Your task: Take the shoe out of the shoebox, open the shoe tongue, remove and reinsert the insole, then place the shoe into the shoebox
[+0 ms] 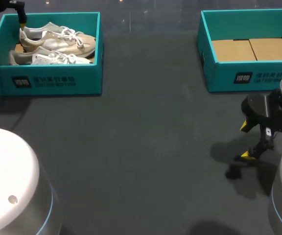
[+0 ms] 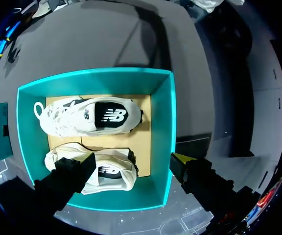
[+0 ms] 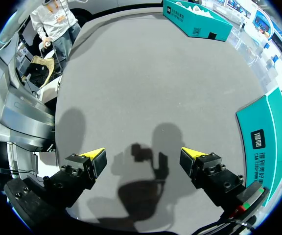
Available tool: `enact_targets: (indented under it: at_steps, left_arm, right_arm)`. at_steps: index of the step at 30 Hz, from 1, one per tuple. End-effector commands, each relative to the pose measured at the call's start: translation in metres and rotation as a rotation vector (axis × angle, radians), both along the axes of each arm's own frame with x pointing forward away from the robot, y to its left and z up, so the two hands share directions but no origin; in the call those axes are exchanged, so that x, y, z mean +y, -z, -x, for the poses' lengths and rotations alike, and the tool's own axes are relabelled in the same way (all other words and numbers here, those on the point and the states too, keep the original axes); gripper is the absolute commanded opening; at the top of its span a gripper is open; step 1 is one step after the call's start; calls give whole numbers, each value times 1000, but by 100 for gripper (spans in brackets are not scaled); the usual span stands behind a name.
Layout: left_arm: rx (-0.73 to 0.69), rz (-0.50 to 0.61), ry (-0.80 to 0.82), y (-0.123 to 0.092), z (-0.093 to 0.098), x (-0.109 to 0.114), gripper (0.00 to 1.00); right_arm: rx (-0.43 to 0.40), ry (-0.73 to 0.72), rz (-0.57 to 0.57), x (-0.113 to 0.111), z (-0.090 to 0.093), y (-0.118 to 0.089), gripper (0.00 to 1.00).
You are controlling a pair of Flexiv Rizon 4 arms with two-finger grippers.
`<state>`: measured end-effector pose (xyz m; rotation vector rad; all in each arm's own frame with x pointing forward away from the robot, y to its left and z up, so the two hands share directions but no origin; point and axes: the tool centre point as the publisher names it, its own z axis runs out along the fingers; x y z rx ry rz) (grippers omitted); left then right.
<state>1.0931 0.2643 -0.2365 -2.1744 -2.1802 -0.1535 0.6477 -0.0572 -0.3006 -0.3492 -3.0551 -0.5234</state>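
Two cream sneakers lie side by side in the teal shoebox at the table's far left, one behind the other. My left gripper hangs open over that box's back left corner. In the left wrist view, one sneaker lies ahead of the fingers and the other sits partly under one finger; the fingers touch neither. Over bare table at the right, my right gripper is open and holds nothing, as the right wrist view also shows.
A second teal shoebox stands at the far right, with only a brown cardboard floor inside. It lies just behind my right gripper, and its wall shows beside the right fingers. Dark table surface spreads between the boxes.
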Motion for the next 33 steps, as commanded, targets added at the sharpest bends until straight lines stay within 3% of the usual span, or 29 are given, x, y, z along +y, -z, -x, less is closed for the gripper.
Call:
enact_targets:
  at_steps: [1, 8, 9, 15, 26, 33]
  left_arm:
    - [-65, -18, 19, 8, 17, 0, 100]
    - [-53, -26, 30, 22, 30, 4, 100]
    - [-55, -23, 36, 23, 32, 4, 96]
    - [-70, 7, 49, 35, 42, 7, 100]
    - [-41, 12, 69, 62, 47, 10, 100]
    - [-27, 15, 75, 78, 46, 9, 93]
  right_arm:
    - [-3, 1, 2, 0, 2, 0, 100]
    - [-3, 1, 2, 0, 2, 0, 100]
    - [-3, 1, 2, 0, 2, 0, 100]
    - [-3, 1, 2, 0, 2, 0, 100]
    - [-3, 1, 2, 0, 2, 0, 100]
    - [-3, 1, 2, 0, 2, 0, 100]
